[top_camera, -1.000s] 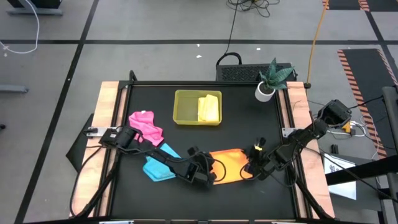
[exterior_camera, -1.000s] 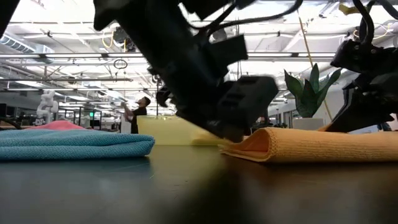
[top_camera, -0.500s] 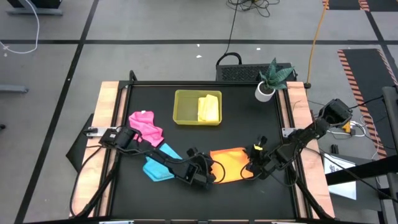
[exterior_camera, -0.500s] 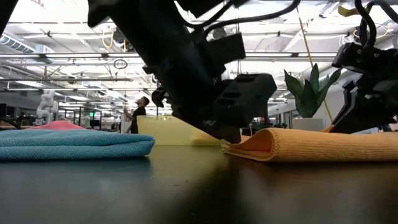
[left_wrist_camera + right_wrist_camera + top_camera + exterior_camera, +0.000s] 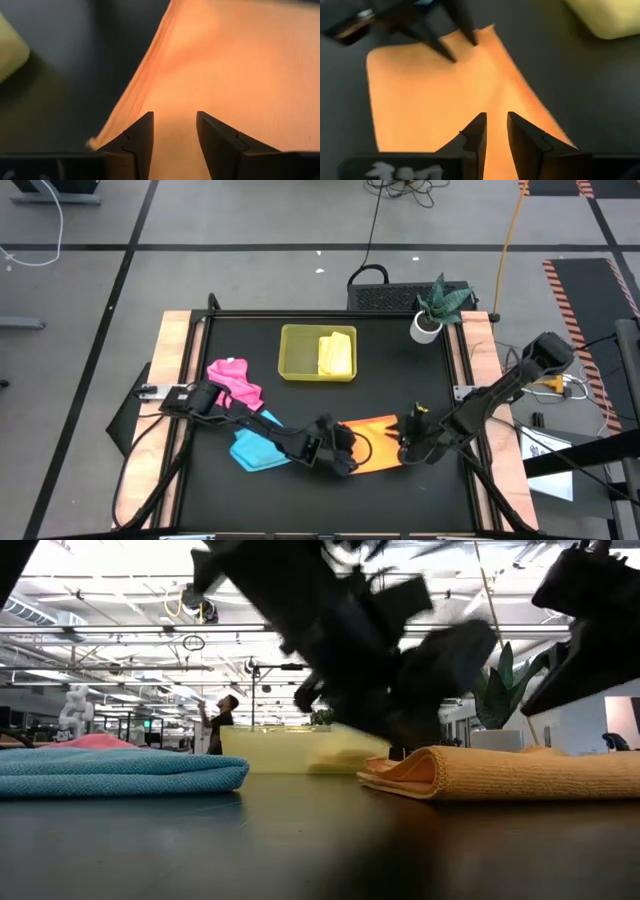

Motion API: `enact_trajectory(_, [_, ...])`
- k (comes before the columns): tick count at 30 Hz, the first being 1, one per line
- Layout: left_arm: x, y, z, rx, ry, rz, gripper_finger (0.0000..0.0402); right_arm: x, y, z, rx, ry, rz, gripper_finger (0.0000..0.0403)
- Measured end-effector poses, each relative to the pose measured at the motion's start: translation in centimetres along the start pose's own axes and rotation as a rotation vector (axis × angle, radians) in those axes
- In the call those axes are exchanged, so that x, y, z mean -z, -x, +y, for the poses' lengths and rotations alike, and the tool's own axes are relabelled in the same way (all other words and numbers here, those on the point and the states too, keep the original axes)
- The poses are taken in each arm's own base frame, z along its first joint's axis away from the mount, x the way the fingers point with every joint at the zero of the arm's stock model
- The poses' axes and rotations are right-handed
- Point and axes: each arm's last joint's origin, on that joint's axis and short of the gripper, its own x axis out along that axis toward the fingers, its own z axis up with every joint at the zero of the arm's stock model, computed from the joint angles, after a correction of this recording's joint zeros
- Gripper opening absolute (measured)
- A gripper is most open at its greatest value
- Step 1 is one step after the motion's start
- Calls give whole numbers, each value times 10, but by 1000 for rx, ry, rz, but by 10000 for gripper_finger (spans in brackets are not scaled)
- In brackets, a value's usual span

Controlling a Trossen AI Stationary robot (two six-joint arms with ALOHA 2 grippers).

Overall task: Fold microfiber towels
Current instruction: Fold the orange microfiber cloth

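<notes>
Your left gripper [image 5: 352, 461] slid onto the orange towel [image 5: 375, 442]; both arms' fingers open, empty, could drag the fold apart.

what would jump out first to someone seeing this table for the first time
Most striking is the orange towel, folded near the table's front edge, with the left gripper and right gripper both over it, jaws open and empty. Next come the pink towel and blue towel on the left side, and the yellow-green tray toward the back, holding a folded yellow towel.
</notes>
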Motion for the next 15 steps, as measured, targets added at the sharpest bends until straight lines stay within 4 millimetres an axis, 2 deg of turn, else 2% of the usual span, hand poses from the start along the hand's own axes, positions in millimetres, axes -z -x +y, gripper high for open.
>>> enact_trajectory(3, [3,-2,5,-5,12,55,152,7,-11,3,30,30,30,59])
enact_trajectory(9, [12,1,9,-50,4,133,152,23,-30,-8,214,-8,96,42])
enact_trajectory(15, [16,9,7,-89,7,139,152,25,-26,-13,290,-33,75,17])
